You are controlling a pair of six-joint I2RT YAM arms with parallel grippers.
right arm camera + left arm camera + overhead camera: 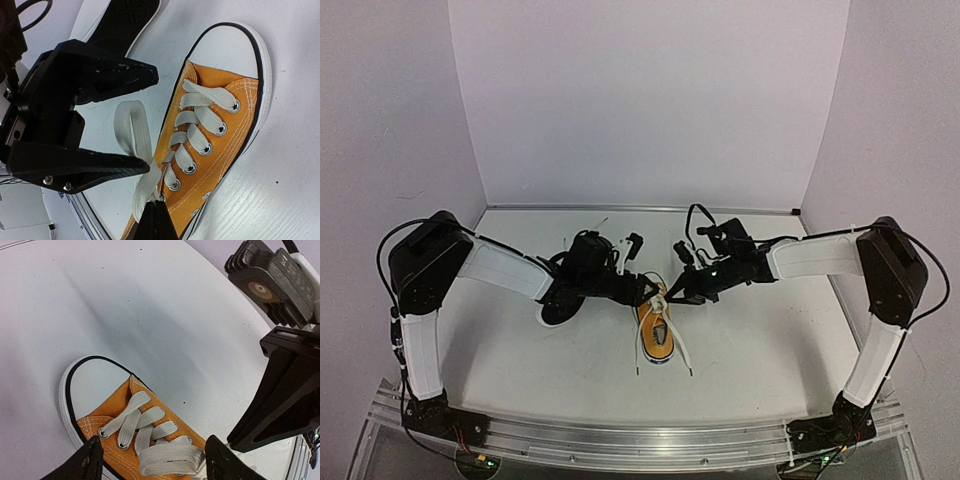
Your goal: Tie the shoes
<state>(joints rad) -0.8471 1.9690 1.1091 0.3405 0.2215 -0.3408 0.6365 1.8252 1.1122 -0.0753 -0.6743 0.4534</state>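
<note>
The orange shoe (658, 335) lies mid-table with its toe toward the back, and it shows in the left wrist view (115, 440) and the right wrist view (220, 125). Its white lace forms a loop (132, 130) beside the tongue. My right gripper (156, 220) is shut on the lace at the base of that loop. My left gripper (155, 465) is open, its fingers (100, 75) standing on either side of the loop and a flat band of lace (170, 455). The second shoe (563, 305) lies left of it, black sole showing (125, 20).
Both arms meet over the orange shoe (665, 295). Loose lace ends (682, 355) trail toward the near edge. The right gripper's body (285, 400) stands close on the right in the left wrist view. White walls close the table at the back and sides.
</note>
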